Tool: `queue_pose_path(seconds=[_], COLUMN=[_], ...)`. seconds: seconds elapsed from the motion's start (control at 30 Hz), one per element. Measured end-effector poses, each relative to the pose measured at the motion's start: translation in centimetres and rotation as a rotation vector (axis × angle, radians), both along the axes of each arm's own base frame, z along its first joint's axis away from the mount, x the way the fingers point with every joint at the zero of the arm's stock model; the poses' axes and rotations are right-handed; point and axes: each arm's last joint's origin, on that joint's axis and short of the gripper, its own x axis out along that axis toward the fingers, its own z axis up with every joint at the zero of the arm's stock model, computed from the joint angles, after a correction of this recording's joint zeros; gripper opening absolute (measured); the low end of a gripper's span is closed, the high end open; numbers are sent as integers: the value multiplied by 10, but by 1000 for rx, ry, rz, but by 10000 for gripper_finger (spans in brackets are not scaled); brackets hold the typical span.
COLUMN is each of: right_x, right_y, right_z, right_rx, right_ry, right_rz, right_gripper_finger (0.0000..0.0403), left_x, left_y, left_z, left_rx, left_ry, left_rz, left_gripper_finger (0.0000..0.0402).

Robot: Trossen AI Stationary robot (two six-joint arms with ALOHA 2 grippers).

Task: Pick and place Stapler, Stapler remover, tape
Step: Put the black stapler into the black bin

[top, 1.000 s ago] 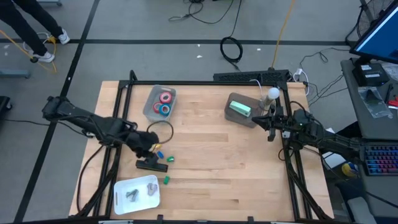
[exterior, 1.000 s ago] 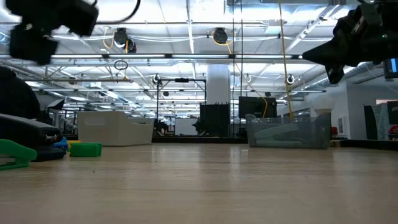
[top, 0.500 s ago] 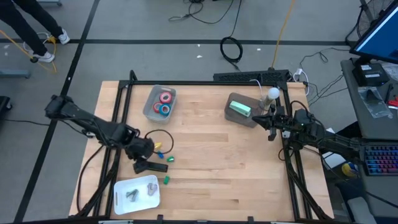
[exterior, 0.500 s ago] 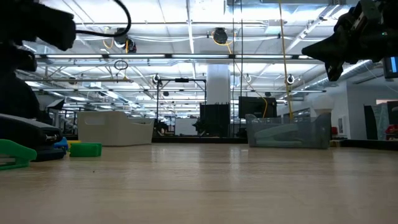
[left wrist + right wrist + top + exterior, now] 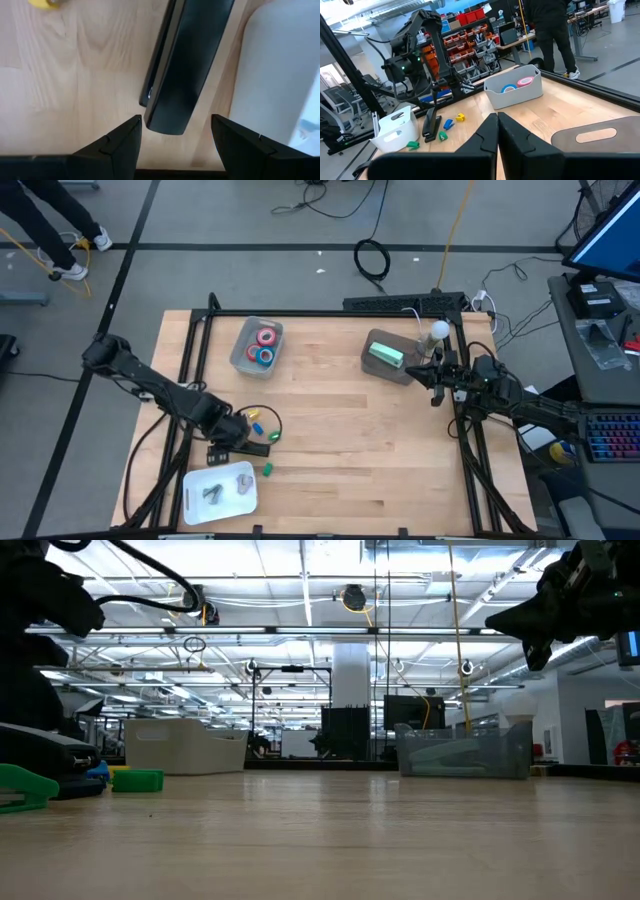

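A black stapler (image 5: 256,449) lies flat on the wooden table near the left front. My left gripper (image 5: 175,137) points down over its left end, open, one finger on each side of that end without touching; in the high view it (image 5: 222,448) covers that end. Red and blue tape rolls (image 5: 264,345) lie in a grey bin (image 5: 243,352) at the far left. Two small grey metal pieces (image 5: 213,493), which look like stapler removers, lie in a white tray (image 5: 196,482). My right gripper (image 5: 432,376) waits shut, level, at the right edge.
Small yellow, blue and green bits (image 5: 262,426) lie just beyond the stapler, and one green bit (image 5: 267,469) by the tray. A grey bin (image 5: 378,364) holding a green thing stands at the far right. A black metal frame (image 5: 200,340) borders the table.
My left gripper has moved toward the table's left edge and down, from beside the coloured bits to over the stapler's left end, tipping to point more steeply down and rolling about its own line. It has stayed open. The stapler has not moved.
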Motion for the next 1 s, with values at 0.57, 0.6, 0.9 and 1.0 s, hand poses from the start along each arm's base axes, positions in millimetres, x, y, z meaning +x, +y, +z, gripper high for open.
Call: queue_pose_path(seconds=[0.57,0.6,0.9,1.0], right_x=[0,0,0,0], right_y=[0,0,0,0], right_z=[0,0,0,0], right_rx=[18,18,18,18], right_ry=[-3,-3,-3,-3], right_rz=[0,0,3,3], right_gripper_finger=[0,0,0,0], left_x=[1,1,-3,-4], left_y=[-7,-7,-6,-6], left_z=[-11,-10,-19,-22], left_rx=[93,92,73,76], left_ry=[14,14,40,44], left_rz=[-100,-105,-107,-84], left_gripper_finger=[241,241,241,241])
